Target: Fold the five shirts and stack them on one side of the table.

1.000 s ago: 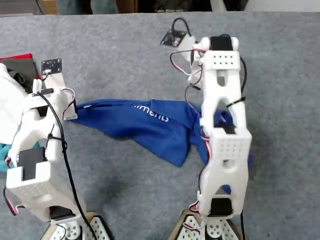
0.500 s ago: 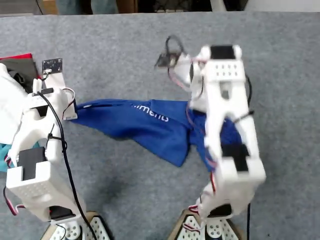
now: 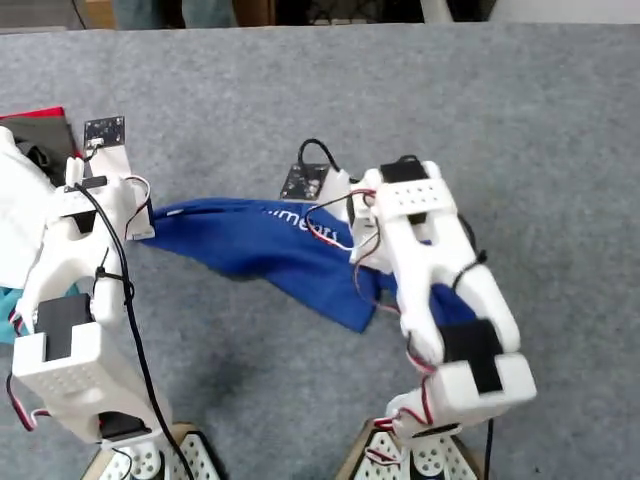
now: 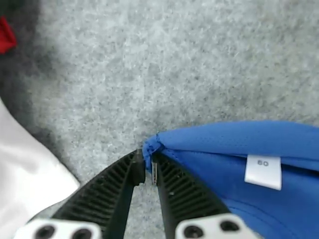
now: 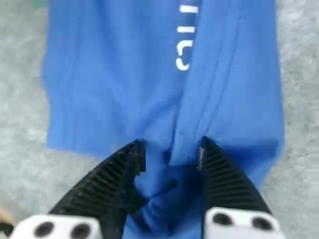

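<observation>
Left hand (image 4: 147,172) pinching corner of blue shirt (image 4: 239,164) on grey carpet (image 4: 199,59).

Covered shirt ends, cloths cut off at the picture's edge

In the high view the right arm (image 3: 440,290) covers the right end of the blue shirt (image 3: 270,250) and the left arm (image 3: 80,250) hides its other corner; a white cloth (image 3: 15,220), a red item (image 3: 35,113) and a teal scrap (image 3: 6,315) run off the left edge.

Grey, fuzzy-surfaced table (image 3: 560,120) spans the view
</observation>
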